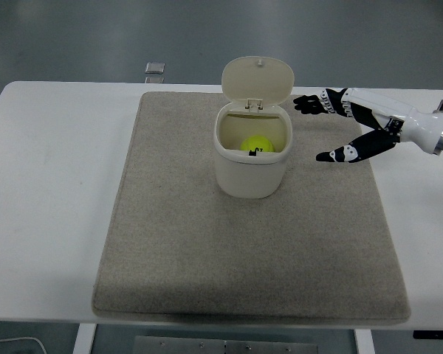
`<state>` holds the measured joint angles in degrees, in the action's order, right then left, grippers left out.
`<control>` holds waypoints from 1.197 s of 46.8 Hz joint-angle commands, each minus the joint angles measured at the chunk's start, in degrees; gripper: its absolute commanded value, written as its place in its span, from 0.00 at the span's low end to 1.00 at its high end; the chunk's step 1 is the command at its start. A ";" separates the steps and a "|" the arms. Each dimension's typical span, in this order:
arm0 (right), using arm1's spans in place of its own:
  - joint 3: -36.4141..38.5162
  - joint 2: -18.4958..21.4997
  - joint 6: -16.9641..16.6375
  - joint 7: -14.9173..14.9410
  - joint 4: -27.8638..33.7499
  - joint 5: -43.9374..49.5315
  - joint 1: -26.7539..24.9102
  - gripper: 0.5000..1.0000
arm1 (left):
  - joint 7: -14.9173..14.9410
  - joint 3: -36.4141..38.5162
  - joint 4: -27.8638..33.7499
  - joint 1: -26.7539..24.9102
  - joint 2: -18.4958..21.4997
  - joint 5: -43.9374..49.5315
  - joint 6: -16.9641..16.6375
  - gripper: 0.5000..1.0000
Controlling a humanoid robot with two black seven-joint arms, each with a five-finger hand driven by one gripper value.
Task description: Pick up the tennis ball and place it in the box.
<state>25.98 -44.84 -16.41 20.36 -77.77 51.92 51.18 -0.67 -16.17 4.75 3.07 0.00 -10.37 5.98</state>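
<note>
One yellow-green tennis ball (255,144) lies at the bottom of a cream plastic box with rounded corners (251,173), seen from the head camera high above a white table (55,184). The box stands upright on the far half of a beige rectangular fabric mat (244,258) that covers most of the tabletop, its hinged cream lid (258,80) tipped up and back so the opening faces the camera. A small dark latch sits on the near rim of the box, just in front of the ball. To the right of the box, the robot's right hand (340,129), white with black fingers, hovers above the mat with its fingers spread apart and holding nothing; the upper fingers (314,102) point toward the lid, while the lower thumb-like digit reaches toward the box wall, neither touching it. The hand's white forearm runs off the picture's right edge. A small grey square object (155,68) rests on the table's far edge, beyond the mat's far left corner. No left arm shows in this view.
</note>
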 commanded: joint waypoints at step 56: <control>8.47 14.43 11.31 -15.35 22.92 -52.80 -3.72 0.82 | 0.05 0.00 0.00 0.00 0.00 0.00 0.00 0.98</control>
<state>34.37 -31.93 -5.13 5.97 -56.30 -0.97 47.46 -0.67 -16.17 4.75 3.08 0.00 -10.37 5.98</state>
